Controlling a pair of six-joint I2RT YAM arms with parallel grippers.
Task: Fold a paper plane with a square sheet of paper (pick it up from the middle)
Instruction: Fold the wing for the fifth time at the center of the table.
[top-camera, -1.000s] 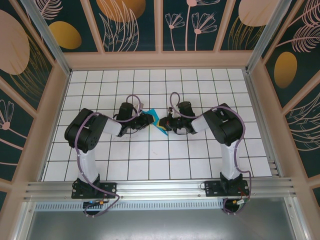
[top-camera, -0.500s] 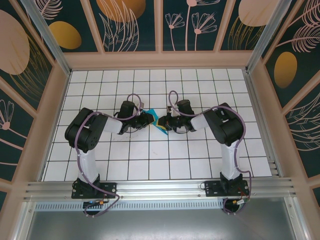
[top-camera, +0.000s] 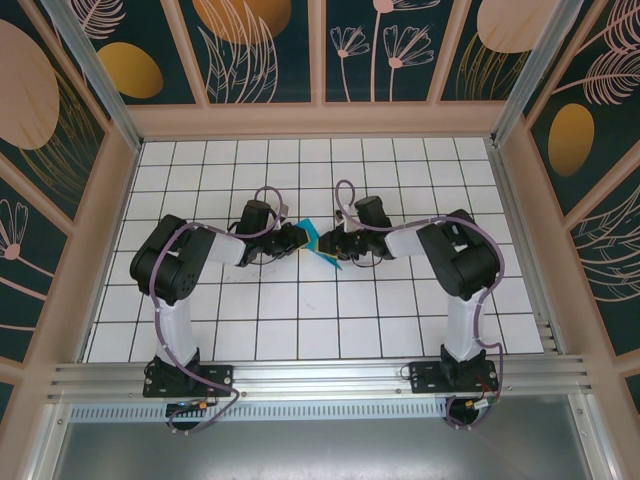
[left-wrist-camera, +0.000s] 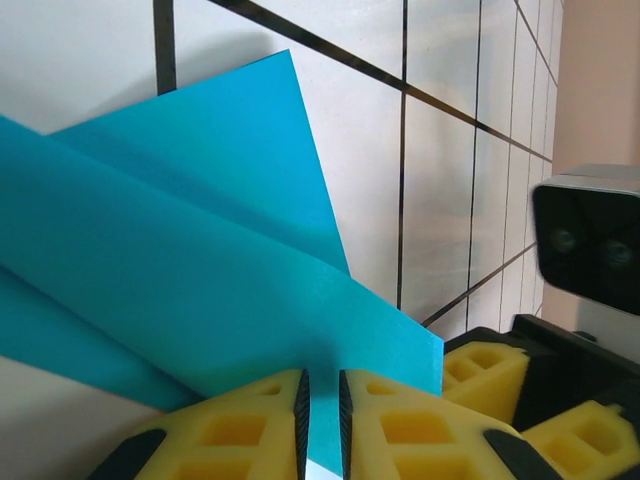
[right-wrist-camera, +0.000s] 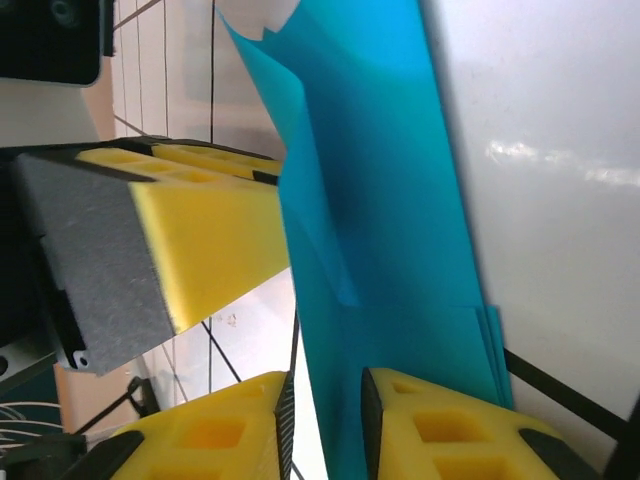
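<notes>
The square sheet of paper (top-camera: 323, 251) is folded into narrow teal-blue creased layers and hangs just above the tiled floor between the two grippers. My left gripper (top-camera: 299, 238) comes from the left. In the left wrist view its yellow pads (left-wrist-camera: 270, 415) are pinched on the lower edge of the paper (left-wrist-camera: 200, 250). My right gripper (top-camera: 333, 246) faces it from the right. Its jaws (right-wrist-camera: 328, 420) stand apart, with the paper (right-wrist-camera: 390, 200) lying against the right pad and a strip of white floor showing beside the left pad.
The white tiled table (top-camera: 300, 320) is walled by a wooden frame (top-camera: 320, 120), and an aluminium rail (top-camera: 320, 375) runs along the near edge. The two grippers nearly touch: the left one's yellow finger (right-wrist-camera: 210, 230) crowds the right wrist view.
The right gripper's jaws have parted and released their pinch on the paper. The left gripper keeps its hold. Both wrists have crept slightly toward the far side.
</notes>
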